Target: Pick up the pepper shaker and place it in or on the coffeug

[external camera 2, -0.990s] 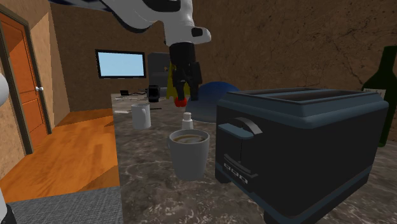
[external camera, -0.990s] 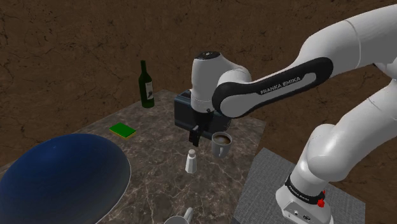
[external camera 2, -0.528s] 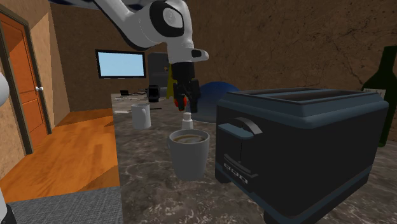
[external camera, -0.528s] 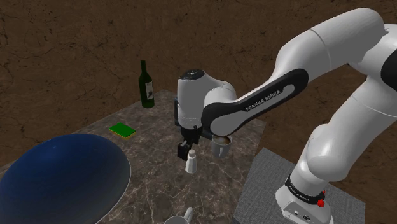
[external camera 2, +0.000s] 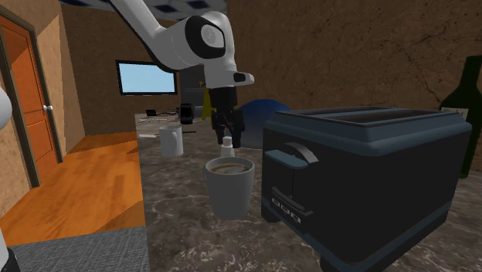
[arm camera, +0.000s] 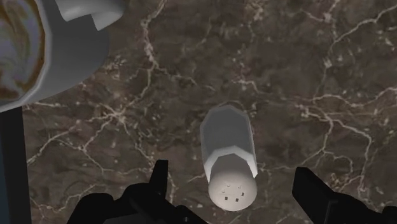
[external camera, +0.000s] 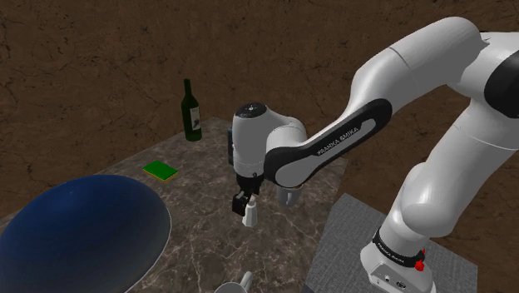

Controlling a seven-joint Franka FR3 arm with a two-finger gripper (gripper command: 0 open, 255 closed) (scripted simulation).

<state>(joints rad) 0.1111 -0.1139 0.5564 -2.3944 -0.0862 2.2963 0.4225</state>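
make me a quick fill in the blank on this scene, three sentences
1. The black two-finger gripper is ___, one finger on either side of the white pepper shaker.
2. The shaker stands ___ on the dark marbled counter.
3. The grey mug near it is filled with brown ___.
Missing words: open; upright; coffee
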